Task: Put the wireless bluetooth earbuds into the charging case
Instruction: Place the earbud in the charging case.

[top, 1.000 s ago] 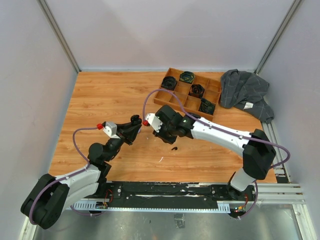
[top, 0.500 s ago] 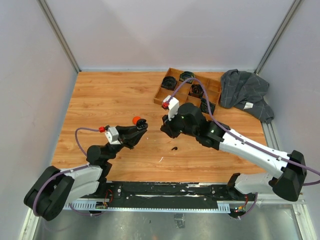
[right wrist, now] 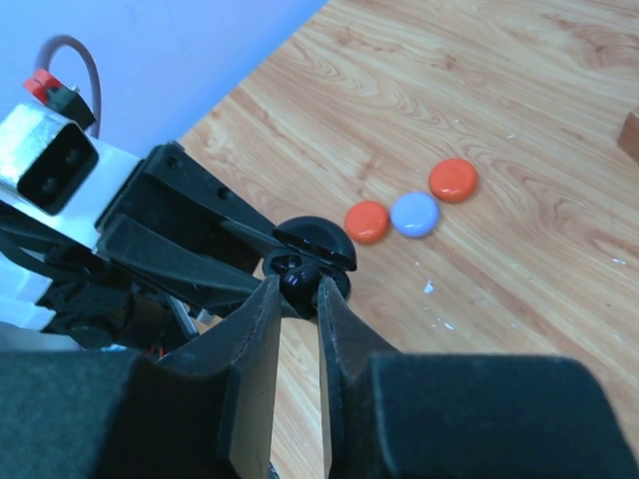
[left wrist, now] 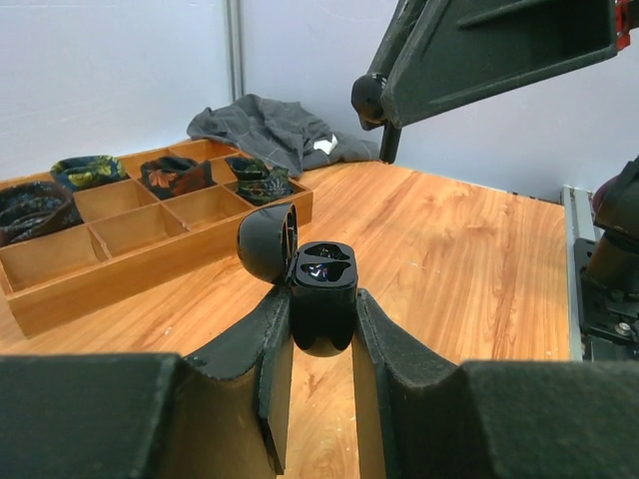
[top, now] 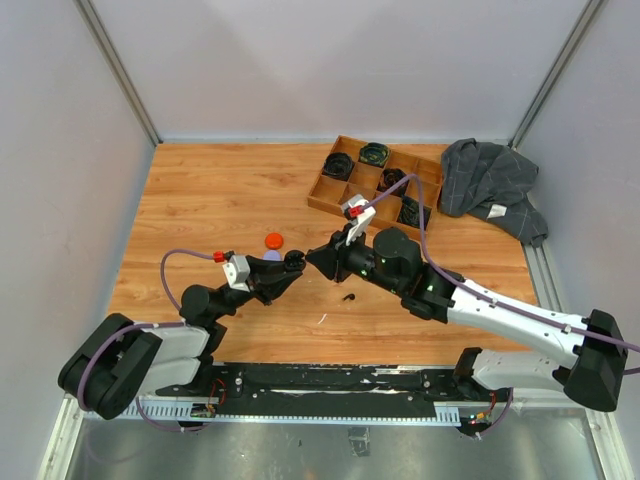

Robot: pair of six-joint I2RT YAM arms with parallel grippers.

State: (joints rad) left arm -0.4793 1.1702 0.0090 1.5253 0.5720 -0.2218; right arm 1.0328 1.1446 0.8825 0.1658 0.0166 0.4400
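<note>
The black rounded plastic charging case (left wrist: 321,311) sits pinched upright between the fingers of the left gripper (top: 292,262), which is closed snugly on its sides. Its domed lid (left wrist: 266,244) is hinged back, showing two glossy black sockets. A little above the case is a small glossy black earbud (right wrist: 299,280), nipped between the nearly closed tips of the right gripper (top: 320,258). Bud and case do not touch.

The left arm lies low, stretched forward and rightward from its base, with its forearm close to the wooden table (top: 220,190). The right arm reaches leftward across the front of the table and its wrist is held nearly level, so the two grippers nearly meet tip to tip.

Just beyond them lie three coin-like round cases in a row: orange (right wrist: 367,221), lilac (right wrist: 414,214) and orange (right wrist: 453,180). A tiny black piece (top: 349,296) lies on the table near the right gripper, too small to identify. Farther back stands a wooden compartment tray (top: 362,205) holding rolled dark patterned cloths, with a crumpled grey cloth (top: 485,180) beside it.
</note>
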